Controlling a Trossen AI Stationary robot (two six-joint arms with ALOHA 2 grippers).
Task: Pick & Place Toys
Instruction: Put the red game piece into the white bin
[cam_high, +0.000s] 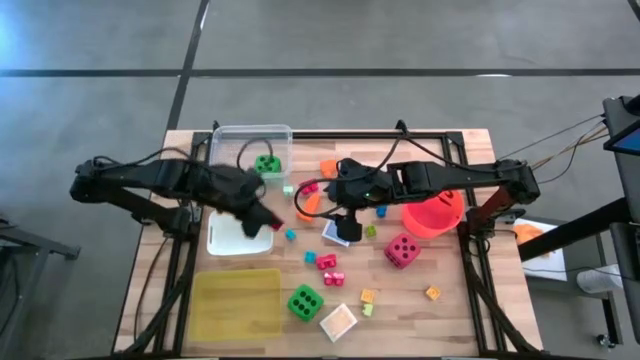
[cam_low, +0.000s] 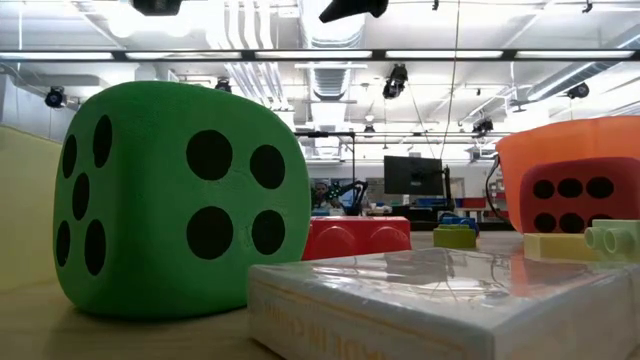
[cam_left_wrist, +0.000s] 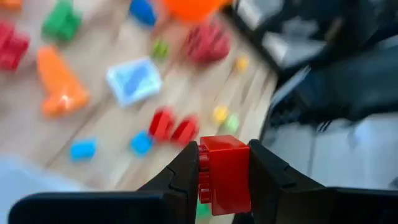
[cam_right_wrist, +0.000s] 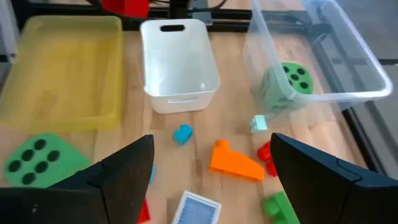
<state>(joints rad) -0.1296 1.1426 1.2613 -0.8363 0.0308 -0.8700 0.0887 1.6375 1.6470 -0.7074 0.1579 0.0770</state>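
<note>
Left gripper (cam_left_wrist: 224, 177): mine, closed on a red block (cam_left_wrist: 225, 173) pinched between both fingers; in the high view it sits left of centre, at the right edge of the white tub (cam_high: 238, 236).
Right gripper (cam_right_wrist: 211, 171): mine, spread wide with nothing between the fingers; in the high view it hangs at frame centre over the blue card (cam_high: 336, 233).
Green dice: one in the clear tub (cam_high: 250, 142) at upper centre-left (cam_high: 267, 164); another at lower centre (cam_high: 305, 302), just right of the yellow tray (cam_high: 236, 304).
Pink die (cam_high: 403, 250): right of centre, just below the orange bucket (cam_high: 434, 214).
Orange wedge block (cam_right_wrist: 235, 162): in the right wrist view, lower centre, between my spread fingers.
Small blue block (cam_right_wrist: 182, 134): just above and left of that wedge, below the white tub.
Loose small blocks: pink, yellow and green ones scattered across the lower centre of the table (cam_high: 450, 320) in the high view.
Card box (cam_low: 440, 305): fills the lower right of the low view, beside the big green die.
</note>
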